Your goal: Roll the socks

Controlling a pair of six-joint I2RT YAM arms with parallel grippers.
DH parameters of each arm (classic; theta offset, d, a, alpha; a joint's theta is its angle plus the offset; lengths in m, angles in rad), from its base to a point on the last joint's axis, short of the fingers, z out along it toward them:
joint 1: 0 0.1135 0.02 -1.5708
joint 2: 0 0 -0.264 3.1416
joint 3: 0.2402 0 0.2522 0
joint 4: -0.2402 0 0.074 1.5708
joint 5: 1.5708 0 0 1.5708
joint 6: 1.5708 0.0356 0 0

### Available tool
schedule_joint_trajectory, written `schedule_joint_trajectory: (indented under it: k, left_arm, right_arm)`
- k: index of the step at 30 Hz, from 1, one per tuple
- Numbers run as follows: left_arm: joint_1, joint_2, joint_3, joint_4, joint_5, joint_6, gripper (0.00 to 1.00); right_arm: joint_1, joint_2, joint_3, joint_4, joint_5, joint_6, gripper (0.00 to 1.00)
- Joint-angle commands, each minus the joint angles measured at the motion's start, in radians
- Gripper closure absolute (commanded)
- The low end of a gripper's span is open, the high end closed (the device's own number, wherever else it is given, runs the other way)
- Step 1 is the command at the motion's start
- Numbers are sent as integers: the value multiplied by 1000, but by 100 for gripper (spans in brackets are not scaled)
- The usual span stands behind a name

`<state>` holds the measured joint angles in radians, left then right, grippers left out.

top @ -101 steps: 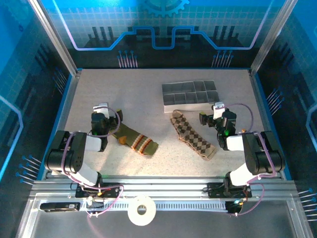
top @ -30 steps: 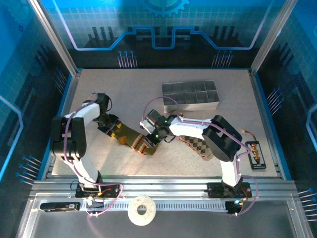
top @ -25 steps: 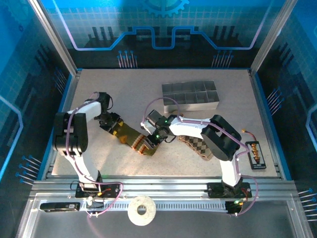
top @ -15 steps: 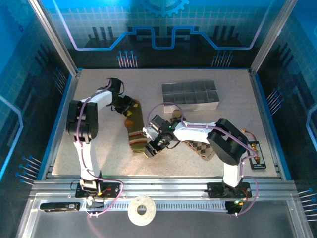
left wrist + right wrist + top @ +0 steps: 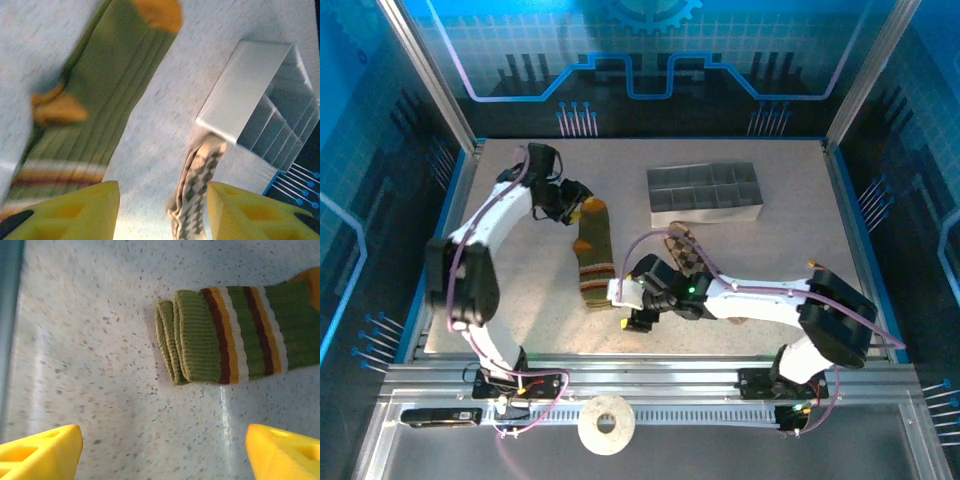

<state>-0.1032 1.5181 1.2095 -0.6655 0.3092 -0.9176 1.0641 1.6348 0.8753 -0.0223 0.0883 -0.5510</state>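
The olive-green sock (image 5: 592,255) lies straight on the table, orange toe toward the back, striped cuff (image 5: 200,340) toward the near edge. My left gripper (image 5: 577,202) hovers by the toe end. Its yellow fingers (image 5: 75,210) stand apart with bare table between them, and the sock (image 5: 115,75) runs off to their left. My right gripper (image 5: 632,306) sits just off the cuff, open wide (image 5: 162,455), with nothing between its fingers. The brown diamond-check sock (image 5: 684,247) lies mostly under my right arm; its edge (image 5: 195,195) shows past the left fingers.
The grey compartment tray (image 5: 705,195) stands at the back right, close to the brown sock's far end; its corner (image 5: 235,105) is near my left gripper's line of sight. A white tape roll (image 5: 606,423) rests on the front rail.
The olive sock swung from a slant to lying straight as my left arm moved toward the back. My right gripper let go of the cuff, opened wide and drew back toward the near edge.
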Motion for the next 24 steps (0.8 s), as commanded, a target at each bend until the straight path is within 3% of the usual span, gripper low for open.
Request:
schedule_joint_trajectory:
  k: [1, 7, 16, 22, 24]
  left_arm:
    - [-4, -94, -171, -101, 0, -67, 51]
    - [4, -304, -364, -118, 19, -122, 51]
    - [37, -390, -391, -192, 31, -91, 51]
    - [39, -394, -389, -201, 36, -79, 51]
    - [40, -393, -394, -201, 35, -75, 51]
  right_arm:
    - [14, 76, 75, 128, 86, -188, 16]
    - [19, 226, 161, 118, 97, -136, 24]
    - [51, 289, 184, 100, 136, -71, 42]
    - [57, 302, 225, 41, 147, -14, 83]
    - [59, 283, 224, 16, 134, 2, 91]
